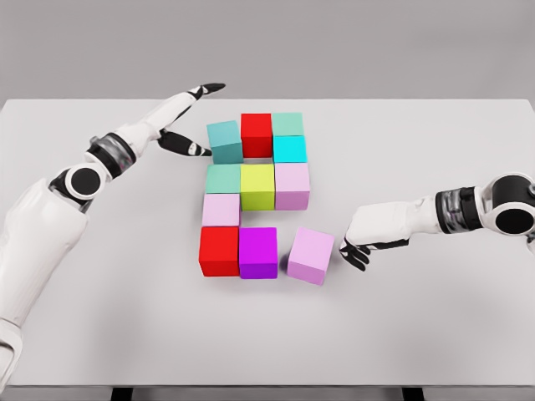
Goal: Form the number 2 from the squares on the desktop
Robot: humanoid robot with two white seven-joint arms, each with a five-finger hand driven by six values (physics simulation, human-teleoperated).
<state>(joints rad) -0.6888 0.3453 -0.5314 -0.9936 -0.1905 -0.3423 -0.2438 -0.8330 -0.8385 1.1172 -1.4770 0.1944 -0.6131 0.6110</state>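
A pale grey counter (pixel 435 334) carries eleven coloured cubes forming a near-complete 2, from the red cube (pixel 257 134) in the far row to the near row of a second red cube (pixel 219 251), a purple cube (pixel 258 251) and a skewed pink cube (pixel 310 255) slightly apart on the right. The left hand (pixel 180 117) hovers released beside the teal cube (pixel 225 140). The right hand (pixel 368 234), fingers loosely curled and grasping nothing, rests just right of the pink cube.

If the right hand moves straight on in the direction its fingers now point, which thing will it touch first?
The right hand points left toward the tilted light pink cube at the bottom row's end. That cube seems first in line and already very near, though depth is uncertain.
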